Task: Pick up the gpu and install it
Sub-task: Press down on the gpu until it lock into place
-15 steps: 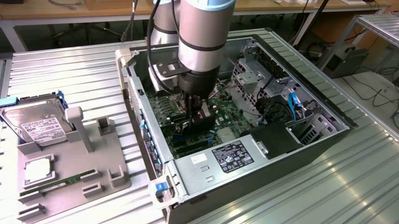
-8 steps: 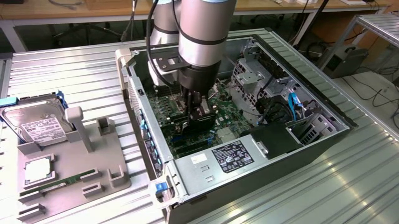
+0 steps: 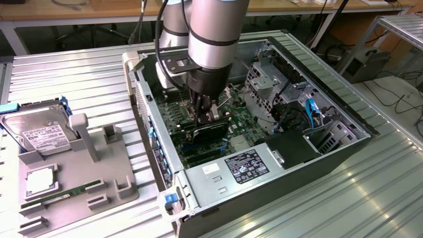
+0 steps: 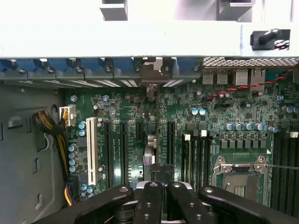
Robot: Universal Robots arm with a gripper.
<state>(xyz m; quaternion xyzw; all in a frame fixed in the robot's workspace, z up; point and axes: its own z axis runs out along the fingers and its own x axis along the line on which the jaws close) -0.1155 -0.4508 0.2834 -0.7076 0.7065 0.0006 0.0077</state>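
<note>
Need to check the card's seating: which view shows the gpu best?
The exterior view: the gpu stands on edge over the motherboard, under the shut pincer. The wrist view gives just its thin top edge running up from the pincer.

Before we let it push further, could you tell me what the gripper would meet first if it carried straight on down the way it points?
The gripper, shut above the gpu, points down into the case. Going straight on, it would probably meet the gpu's top edge first; how much gap is left is unclear.

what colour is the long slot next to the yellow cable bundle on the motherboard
White. The long slot stands out against the green motherboard; the wrist view shows it best.
</note>
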